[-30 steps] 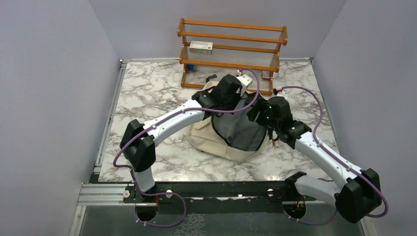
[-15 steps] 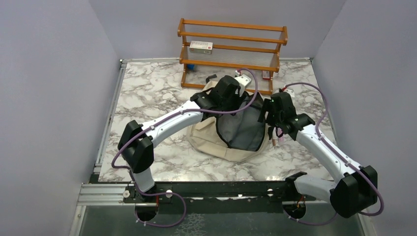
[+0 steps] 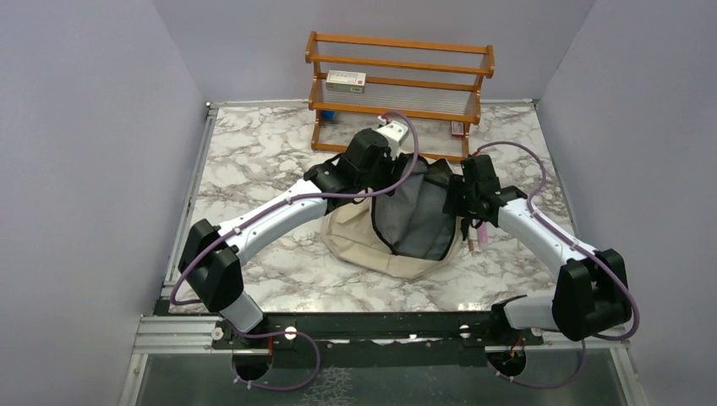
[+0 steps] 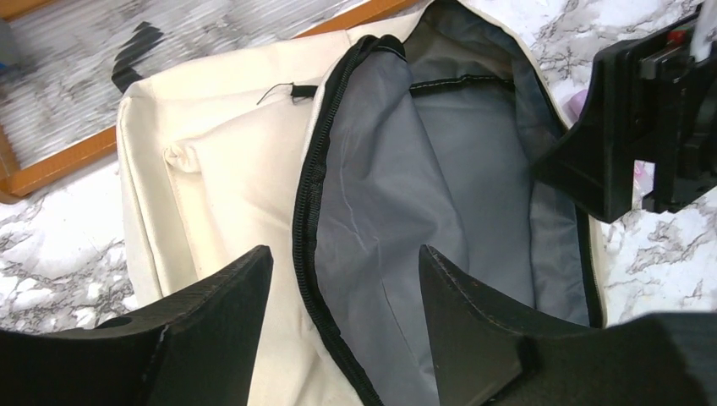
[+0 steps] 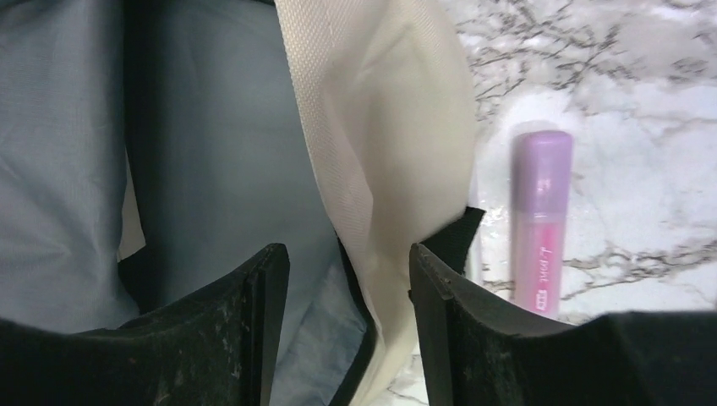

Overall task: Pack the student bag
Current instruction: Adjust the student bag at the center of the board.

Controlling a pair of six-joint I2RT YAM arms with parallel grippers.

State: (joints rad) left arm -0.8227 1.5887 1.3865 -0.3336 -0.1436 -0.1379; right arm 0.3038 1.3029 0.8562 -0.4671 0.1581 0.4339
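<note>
One pink marker (image 5: 541, 228) on tabletop (image 5: 643, 101), just right of right gripper (image 5: 347, 262); jaws apart astride student bag (image 5: 389, 101) rim; marker axis parallels fingers (image 5: 457, 338).

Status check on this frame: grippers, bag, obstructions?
Left gripper open over the student bag mouth. Right gripper open, straddling its side wall. Bag unzipped, nothing visible inside. Pink marker lies outside on table.

There is one backpack (image 3: 363, 241) on the surface (image 3: 254, 161). One wooden rack (image 3: 400, 63) stands at the far edge, with one small white box (image 3: 346, 79) on a shelf. One pink-and-purple marker (image 5: 541, 228) lies beside the backpack. Two robot arms reach in: one left arm (image 3: 270, 216) and one right arm (image 3: 541, 237).
</note>
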